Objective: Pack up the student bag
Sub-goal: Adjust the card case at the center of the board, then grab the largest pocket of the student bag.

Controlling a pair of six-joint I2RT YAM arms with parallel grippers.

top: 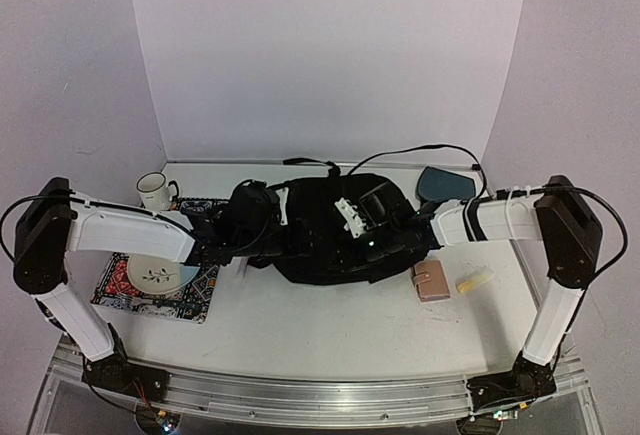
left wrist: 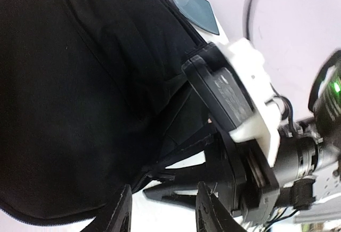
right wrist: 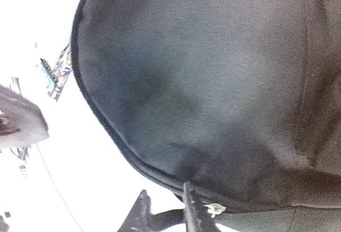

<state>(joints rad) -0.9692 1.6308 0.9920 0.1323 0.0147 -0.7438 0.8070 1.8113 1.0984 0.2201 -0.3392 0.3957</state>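
Note:
The student bag (top: pixel 335 217), a black soft backpack, lies flat mid-table, and the left gripper is at its left edge, the right one over its middle. In the left wrist view the student bag (left wrist: pixel 80 82) fills the left side. My left gripper (left wrist: pixel 165 210) is open over bare table just off its zipper edge, holding nothing. My right gripper (left wrist: pixel 160 186) points toward it, jaws slightly apart. In the right wrist view my right gripper (right wrist: pixel 166 210) stands a little open at the bag's zipper seam (right wrist: pixel 106 125). One finger sits next to the silver slider (right wrist: pixel 216 208), and a dark strap crosses between the fingers.
A white mug (top: pixel 153 191) stands at the back left. Below it a plate (top: pixel 155 275) rests on a patterned mat (top: pixel 120 295). A blue-grey tray (top: pixel 445 183) sits at the back right. A pink case (top: pixel 433 281) and a yellow item (top: pixel 474 279) lie right of the bag.

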